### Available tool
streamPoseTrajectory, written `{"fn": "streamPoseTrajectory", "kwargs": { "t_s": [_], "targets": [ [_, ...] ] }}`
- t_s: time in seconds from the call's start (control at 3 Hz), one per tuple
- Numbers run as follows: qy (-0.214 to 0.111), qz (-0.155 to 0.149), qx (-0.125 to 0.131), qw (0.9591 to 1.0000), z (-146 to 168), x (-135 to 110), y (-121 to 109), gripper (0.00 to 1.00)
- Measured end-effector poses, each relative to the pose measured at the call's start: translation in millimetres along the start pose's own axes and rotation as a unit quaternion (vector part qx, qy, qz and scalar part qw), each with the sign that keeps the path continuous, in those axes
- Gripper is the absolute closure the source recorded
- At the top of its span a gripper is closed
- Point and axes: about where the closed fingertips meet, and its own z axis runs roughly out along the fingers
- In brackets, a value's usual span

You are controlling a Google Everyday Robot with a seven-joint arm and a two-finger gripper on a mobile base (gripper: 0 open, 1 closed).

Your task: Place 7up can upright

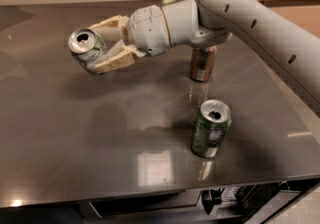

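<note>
The gripper (pixel 94 52) is pinching the 7up can (pixel 82 41), holding it tilted above the bench (pixel 75 138); letting go before it is level risks it toppling and rolling.

Arm stretched leftward, gripper closed on a can.
The grey arm (pixel 260 23) enters from the right edge and runs up and left to a thick pale wrist (pixel 155 30). The gripper (pixel 92 50) sits at the upper left of the view, its cream fingers (pixel 112 58) (one above, one below) clamped on the tilted 7up can (pixel 86 44).
</note>
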Motion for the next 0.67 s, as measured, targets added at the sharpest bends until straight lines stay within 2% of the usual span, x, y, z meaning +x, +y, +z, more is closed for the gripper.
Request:
{"fn": "streamPoseTrajectory", "kwargs": {
  "t_s": [0.33, 0.67],
  "targets": [
    [-0.032, 0.038, -0.001, 0.9988, 2.4, -6.7, 13.2, 1.00],
    [-0.058, 0.074, -0.006, 0.9955, 8.6, -7.6, 28.5, 1.00]
  ]
}}
